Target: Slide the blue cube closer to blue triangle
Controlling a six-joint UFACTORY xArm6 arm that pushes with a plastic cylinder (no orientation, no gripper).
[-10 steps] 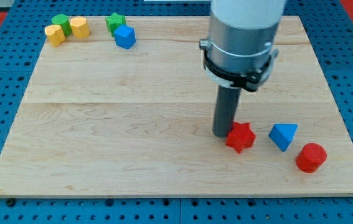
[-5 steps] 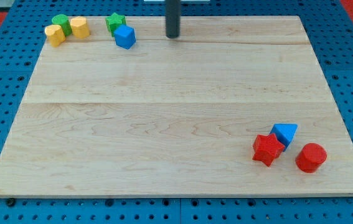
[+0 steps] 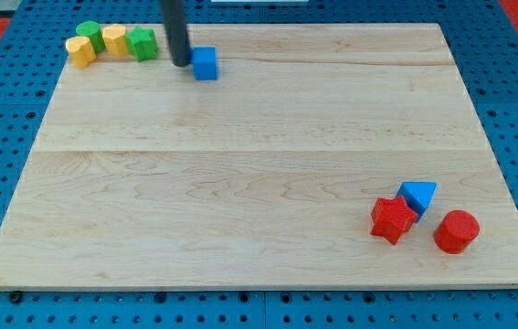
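Note:
The blue cube (image 3: 205,63) sits near the view's top left of the wooden board (image 3: 240,164). My tip (image 3: 181,62) stands just left of the cube, touching or nearly touching its left side. The blue triangle (image 3: 418,197) lies far off at the view's bottom right, with a red star (image 3: 392,219) against its lower left side.
A green star (image 3: 142,43) lies left of my tip, next to a yellow cylinder (image 3: 114,39), a green block (image 3: 89,36) and a yellow block (image 3: 80,50) at the top left corner. A red cylinder (image 3: 457,230) sits right of the red star.
My tip moved from the red star to the top, then to the blue cube's left. The cube shifted right. The green star shifted left. The red star moved against the triangle.

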